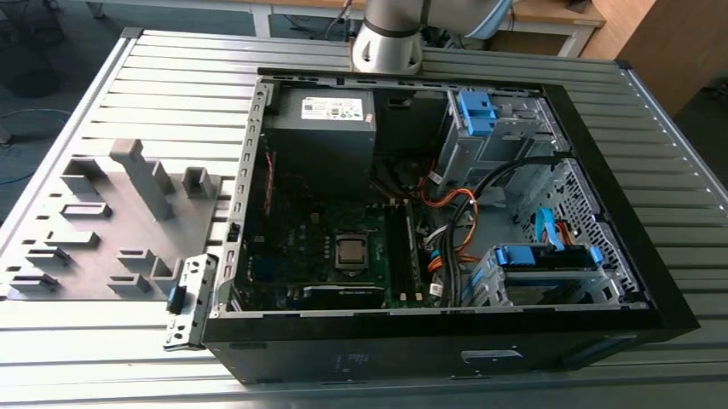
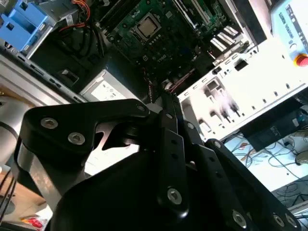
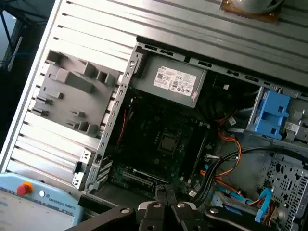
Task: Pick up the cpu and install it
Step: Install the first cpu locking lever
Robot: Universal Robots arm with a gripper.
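Here, our gripper point(image 3: 165, 191) hung high above the open computer case point(image 1: 455, 358), its fingers pressed together with nothing between them. Well below and ahead of the fingertips, the cpu point(image 3: 168, 143) lay flat in its socket on the motherboard point(image 3: 144, 132); being square, it offered no long axis.

The exterior view looks steeply down into the open computer case point(image 1: 376, 351) from mid distance. Both wrist views look past the fingers point(image 3: 161, 196) from high above, sharing the motherboard point(image 3: 149, 154) beyond them.
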